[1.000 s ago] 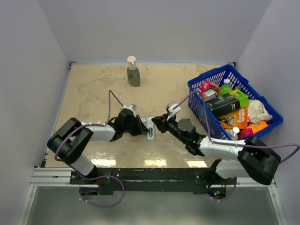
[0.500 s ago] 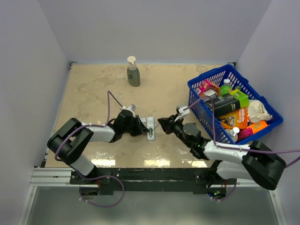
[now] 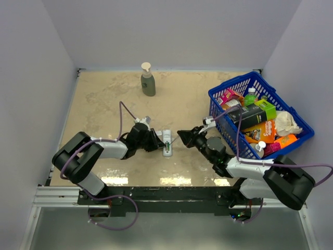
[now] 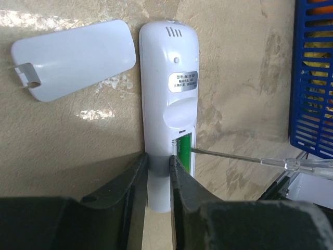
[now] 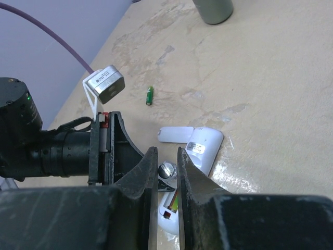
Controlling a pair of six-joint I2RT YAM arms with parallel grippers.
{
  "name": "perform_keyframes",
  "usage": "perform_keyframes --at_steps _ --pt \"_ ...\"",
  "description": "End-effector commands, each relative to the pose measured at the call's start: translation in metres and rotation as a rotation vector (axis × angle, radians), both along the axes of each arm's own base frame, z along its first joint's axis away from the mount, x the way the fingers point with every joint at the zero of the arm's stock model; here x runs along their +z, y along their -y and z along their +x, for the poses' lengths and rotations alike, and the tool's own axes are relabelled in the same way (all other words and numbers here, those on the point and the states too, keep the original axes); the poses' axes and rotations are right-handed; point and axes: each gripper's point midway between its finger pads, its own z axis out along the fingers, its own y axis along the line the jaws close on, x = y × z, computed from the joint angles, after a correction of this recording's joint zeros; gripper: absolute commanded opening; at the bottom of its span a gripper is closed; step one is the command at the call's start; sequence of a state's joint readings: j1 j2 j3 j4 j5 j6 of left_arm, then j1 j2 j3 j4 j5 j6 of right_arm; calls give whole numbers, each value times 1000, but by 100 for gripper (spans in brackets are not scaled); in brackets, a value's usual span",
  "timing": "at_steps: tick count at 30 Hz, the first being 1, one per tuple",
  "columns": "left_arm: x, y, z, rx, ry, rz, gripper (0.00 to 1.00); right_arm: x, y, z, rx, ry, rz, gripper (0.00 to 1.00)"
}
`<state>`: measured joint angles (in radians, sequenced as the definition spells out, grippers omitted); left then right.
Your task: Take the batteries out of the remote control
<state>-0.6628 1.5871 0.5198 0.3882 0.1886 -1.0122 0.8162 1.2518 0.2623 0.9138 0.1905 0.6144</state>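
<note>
Well, the remote control (image 4: 169, 88) lies back side up on the tan table (image 3: 104, 104), near the middle, just in front of the two arms. The left gripper (image 4: 157, 159) is clamped on its near end, with one finger on its left side and the other in the battery hole. The back lid (image 4: 73, 60) is off. It lies flat on the table just beside the remote control.

The hole for the batteries is uncovered. A green battery (image 4: 184, 148) sits inside it, right by the left gripper's fingers.

The right gripper (image 5: 166, 156) is squeezed around a thin grey stick (image 4: 244, 158). The stick reaches across from the right side. Its tip sits at the edge of the hole, right at the green battery.

A second battery (image 5: 149, 96), green too, lies by itself on the table, well apart from the remote control.

A blue basket (image 3: 231, 83) full of packs and bottles stands off to the right. A soap bottle (image 3: 148, 82) stands upright at the back of the table.
</note>
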Motion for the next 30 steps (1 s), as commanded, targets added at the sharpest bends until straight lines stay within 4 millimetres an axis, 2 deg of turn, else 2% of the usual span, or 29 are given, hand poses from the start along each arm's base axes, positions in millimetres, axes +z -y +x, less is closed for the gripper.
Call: perform_keyframes --at_steps 1,3,6,7,11,14,17,23,30 --pt "15 44 -30 -153 -18 -117 0 -65 -6 -40 147 -245 -154 0" --pt "14 45 -32 -155 -20 -115 0 -55 -11 -37 174 -196 -179 0" --pt "15 49 -33 -156 -20 -123 0 -51 -16 -40 218 -134 -159 0" --pt "17 51 -33 -158 -19 -134 0 -62 -16 -41 225 -147 -187 0" --pt "19 58 -35 -174 -21 -144 0 -82 -34 -62 325 -126 -286 0" --pt "17 56 -36 -168 -28 -136 0 -83 -41 -65 304 -103 -366 0" --pt "17 53 -36 -154 -27 -128 0 -86 -32 -62 244 -101 -416 0" --pt "12 50 -39 -149 -45 -118 0 -117 -7 -72 207 -164 -479 0" --pt "16 49 -40 -145 -40 -129 0 -129 -4 -82 163 -296 -400 0"
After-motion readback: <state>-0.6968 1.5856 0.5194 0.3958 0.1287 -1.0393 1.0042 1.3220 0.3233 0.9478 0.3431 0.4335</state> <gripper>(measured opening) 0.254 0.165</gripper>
